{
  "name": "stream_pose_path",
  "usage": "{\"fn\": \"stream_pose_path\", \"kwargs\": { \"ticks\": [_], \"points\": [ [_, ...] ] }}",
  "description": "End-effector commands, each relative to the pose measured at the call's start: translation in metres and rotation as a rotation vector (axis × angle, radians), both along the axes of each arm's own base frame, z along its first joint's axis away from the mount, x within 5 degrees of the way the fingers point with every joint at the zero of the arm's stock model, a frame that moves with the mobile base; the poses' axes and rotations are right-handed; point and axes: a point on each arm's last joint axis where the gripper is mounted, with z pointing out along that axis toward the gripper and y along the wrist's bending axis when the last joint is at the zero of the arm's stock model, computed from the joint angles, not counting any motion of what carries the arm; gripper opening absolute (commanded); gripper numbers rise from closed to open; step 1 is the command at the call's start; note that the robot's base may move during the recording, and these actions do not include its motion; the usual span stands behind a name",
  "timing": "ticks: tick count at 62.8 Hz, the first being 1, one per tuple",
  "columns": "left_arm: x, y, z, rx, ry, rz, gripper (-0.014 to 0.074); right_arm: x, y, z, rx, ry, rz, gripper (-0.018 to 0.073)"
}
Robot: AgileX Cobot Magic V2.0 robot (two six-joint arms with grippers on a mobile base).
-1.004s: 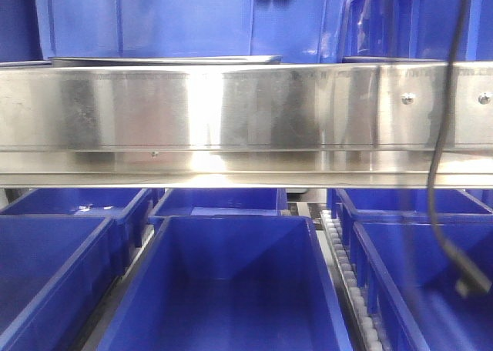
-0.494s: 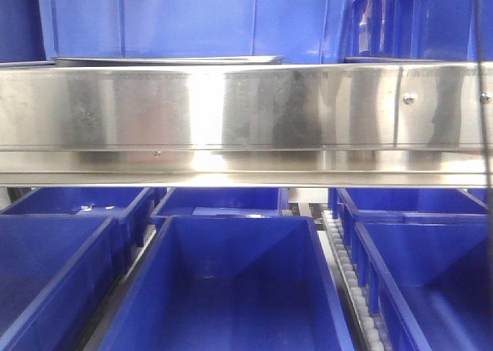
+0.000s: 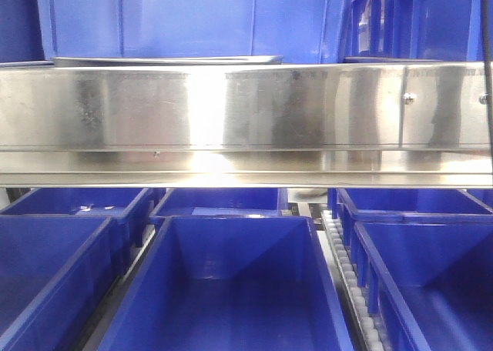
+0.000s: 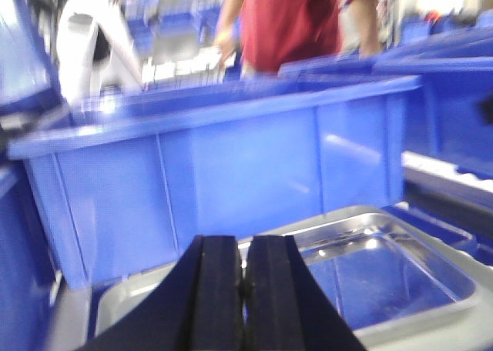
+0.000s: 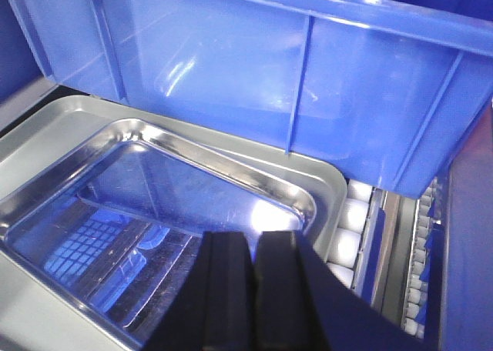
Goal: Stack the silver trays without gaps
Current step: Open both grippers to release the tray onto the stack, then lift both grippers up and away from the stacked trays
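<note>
Below the right hand (image 5: pixel 254 289), whose black fingers are pressed together on nothing, sits a shiny rectangular stainless-steel tray (image 5: pixel 154 212) with rounded corners and a thin out-turned rim. It lies inside a second, larger-looking steel tray (image 5: pixel 308 178), rotated against it so the rims don't line up; gap visible along the far and right side. Just past the hand: wall of a big blue plastic bin (image 5: pixel 254 66). Right of the hand: white conveyor rollers (image 5: pixel 350 228).

Left hand (image 4: pixel 245 289): black fingers closed, touching each other, nothing held. Ahead and to its right, a shallow steel tray (image 4: pixel 385 274) with blue reflections in its floor; a flat steel rim (image 4: pixel 131 297) shows at left of the hand, can't tell if it's a separate tray. Beyond it, a blue plastic bin (image 4: pixel 231 166), then a person in a red shirt (image 4: pixel 296 20), blurred.

Front view: neither hand visible. Long mirror-finish steel rail with screws (image 3: pixel 246 108) spans the frame; thin tray edge (image 3: pixel 166 59) just above it at left-centre. Open blue bins (image 3: pixel 223 289) in rows below the rail.
</note>
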Motion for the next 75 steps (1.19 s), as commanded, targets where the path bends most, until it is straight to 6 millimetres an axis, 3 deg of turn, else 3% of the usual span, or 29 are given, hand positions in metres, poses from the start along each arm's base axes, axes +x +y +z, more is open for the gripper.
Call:
{"fn": "stream_pose_path", "kwargs": {
  "ticks": [1, 16, 25, 50, 61, 75],
  "points": [
    [-0.01, 0.002, -0.001, -0.006, -0.04, -0.015, -0.0006, -0.002, -0.001, 0.006, 0.002, -0.036, 0.013, -0.0073],
    [-0.021, 0.009, 0.001, -0.011, -0.041, 0.012, -0.0006, -0.002, -0.001, 0.006, 0.003, -0.037, 0.014, -0.0073],
    [-0.021, 0.01, 0.0, 0.056, -0.062, 0.024, -0.0006, -0.002, -0.001, 0.006, 0.003, -0.037, 0.014, -0.0073],
    [-0.023, 0.008, 0.005, 0.036, -0.108, -0.005, -0.0006, -0.002, -0.001, 0.006, 0.003, -0.037, 0.014, -0.0073],
    [-0.029, 0.014, 0.008, -0.111, -0.066, 0.022, -0.0006, -0.002, -0.001, 0.006, 0.003, -0.037, 0.014, -0.0073],
    [-0.047, 0.038, -0.001, -0.278, -0.049, 0.164, -0.0006, -0.002, -0.001, 0.006, 0.004, -0.039, 0.014, -0.0073]
  ]
}}
